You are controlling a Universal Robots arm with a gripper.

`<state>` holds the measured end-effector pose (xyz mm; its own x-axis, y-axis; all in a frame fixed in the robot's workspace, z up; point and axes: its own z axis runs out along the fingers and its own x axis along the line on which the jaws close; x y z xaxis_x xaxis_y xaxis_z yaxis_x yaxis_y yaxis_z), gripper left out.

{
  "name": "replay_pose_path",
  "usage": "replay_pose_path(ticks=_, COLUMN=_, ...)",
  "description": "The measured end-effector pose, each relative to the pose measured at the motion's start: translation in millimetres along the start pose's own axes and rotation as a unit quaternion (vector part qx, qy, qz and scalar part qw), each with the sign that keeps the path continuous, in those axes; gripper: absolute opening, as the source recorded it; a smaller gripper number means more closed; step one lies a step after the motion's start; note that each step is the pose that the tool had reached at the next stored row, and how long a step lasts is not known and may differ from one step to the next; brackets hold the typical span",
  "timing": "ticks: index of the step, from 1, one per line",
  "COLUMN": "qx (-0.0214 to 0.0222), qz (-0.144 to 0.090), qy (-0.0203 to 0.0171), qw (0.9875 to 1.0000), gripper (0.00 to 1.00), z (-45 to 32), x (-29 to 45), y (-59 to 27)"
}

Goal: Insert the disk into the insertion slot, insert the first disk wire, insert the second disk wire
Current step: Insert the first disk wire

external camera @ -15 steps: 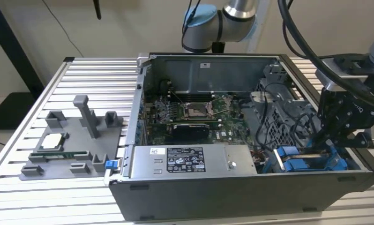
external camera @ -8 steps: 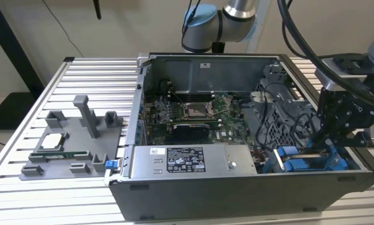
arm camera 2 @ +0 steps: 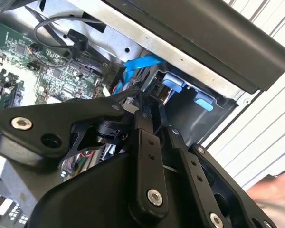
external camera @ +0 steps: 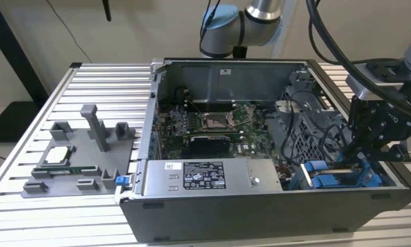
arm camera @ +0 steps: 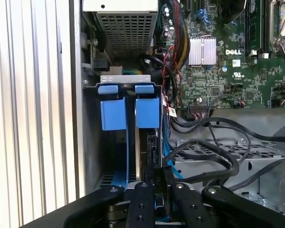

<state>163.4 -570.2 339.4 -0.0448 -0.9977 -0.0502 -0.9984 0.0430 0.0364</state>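
Black cables (arm camera: 235, 164) loop beside the gripper (arm camera: 157, 174) at the insertion slot (arm camera: 113, 114).

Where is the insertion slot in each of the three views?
Exterior view: the insertion slot in the near corner of the case, at the exterior view's right.
Second wrist view: it lies beside the case's outer wall.
First wrist view: between that wall and the motherboard.
Shared landmark: the motherboard.

I see a plain cream wall (external camera: 143, 31) at 12 o'clock, a ribbed metal table (external camera: 102, 87) below, a black post (external camera: 13, 51) at 10 o'clock.
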Motion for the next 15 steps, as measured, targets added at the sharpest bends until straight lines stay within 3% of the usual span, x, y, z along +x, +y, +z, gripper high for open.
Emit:
replay_pose_path(ticks=12, qx=-0.0009, qz=-0.018, qy=0.0007, qw=0.9998, gripper=0.0, z=1.3, x=0.0, y=-1.1)
replay_pose_path(ticks=15, qx=-0.0008, qz=-0.019, qy=0.0011, qw=0.9998, gripper=0.0, z=4.7, x=0.2, y=-1.4)
